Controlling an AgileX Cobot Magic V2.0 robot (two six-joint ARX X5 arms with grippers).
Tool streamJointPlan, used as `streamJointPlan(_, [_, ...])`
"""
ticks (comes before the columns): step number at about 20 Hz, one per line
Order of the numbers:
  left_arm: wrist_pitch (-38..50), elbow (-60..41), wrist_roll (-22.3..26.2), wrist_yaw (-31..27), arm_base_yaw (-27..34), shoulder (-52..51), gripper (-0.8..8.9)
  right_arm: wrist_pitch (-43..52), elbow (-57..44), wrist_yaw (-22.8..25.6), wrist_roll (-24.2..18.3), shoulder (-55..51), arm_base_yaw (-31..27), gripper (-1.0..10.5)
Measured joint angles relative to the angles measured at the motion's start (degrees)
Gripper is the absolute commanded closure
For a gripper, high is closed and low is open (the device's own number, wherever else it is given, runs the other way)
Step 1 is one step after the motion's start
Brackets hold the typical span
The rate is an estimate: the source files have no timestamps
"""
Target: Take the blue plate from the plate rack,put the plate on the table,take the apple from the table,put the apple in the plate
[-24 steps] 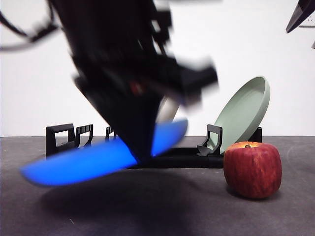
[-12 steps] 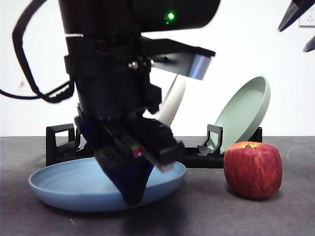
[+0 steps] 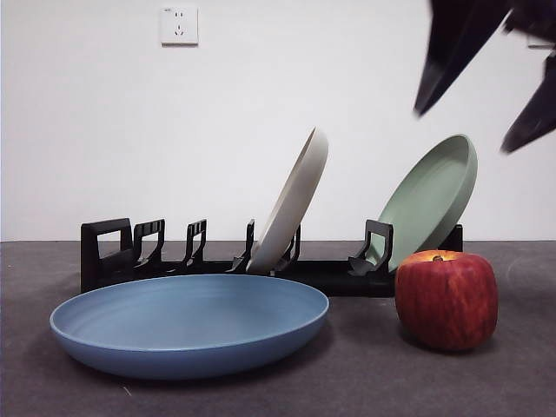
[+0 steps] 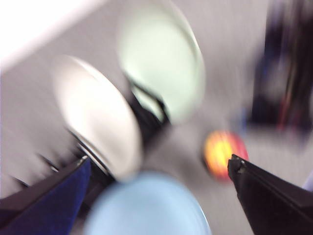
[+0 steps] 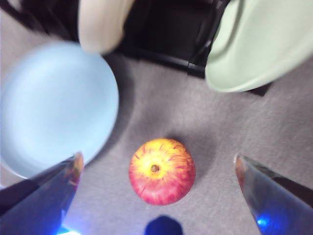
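In the front view, the blue plate [image 3: 189, 323] is seen lying flat on the desk [image 3: 365, 382], just in front of the plate rack [image 3: 261, 271]. A cream plate [image 3: 291, 204] and a green plate [image 3: 432, 201] are held leaning in the rack. The apple [image 3: 446, 299] is seen standing on the desk beside the blue plate, apart from it. Two dark, blurred jaw tips of an end effector [image 3: 486, 82] are shown high above the apple; by the wrist views this is judged to be the right end effector.

In the left wrist view, which is heavily blurred, the left end effector [image 4: 159, 191] is shown released, with nothing between its spread jaws. The blue plate [image 4: 146, 205] is seen below it, and the apple [image 4: 222, 152] lies off toward one jaw.

In the right wrist view, the right end effector [image 5: 156, 169] is shown released, its jaws spread wide. The apple [image 5: 162, 170] is seen directly beneath it, between the two jaws, with the blue plate [image 5: 54, 105] off beyond one jaw and the rack [image 5: 168, 36] farther ahead.

The plate is judged to be placed already, and the apple step is judged to be in hand. A straight descent over the apple is called for next, followed by a firm closing on its sides.
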Motion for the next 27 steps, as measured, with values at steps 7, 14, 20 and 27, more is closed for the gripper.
streamJointPlan(7, [-6.54,9.38,2.4,-0.13,11.13,-9.6,3.42,3.58,0.0,8.33,0.0,15.23,8.2,4.1])
streamJointPlan(14, [-10.97,9.4,2.8,-6.19,17.4,-15.72,3.42,3.56,0.0,8.33,0.07,28.22,8.17,7.6])
streamJointPlan(20, [-11.54,9.4,4.15,-16.15,17.46,-18.82,3.42,3.39,0.02,8.24,0.35,25.0,8.79,9.6])
streamJointPlan(27, [-17.49,9.4,6.91,-31.28,17.46,-19.21,3.43,5.49,11.61,4.24,1.05,21.03,16.0,9.6])
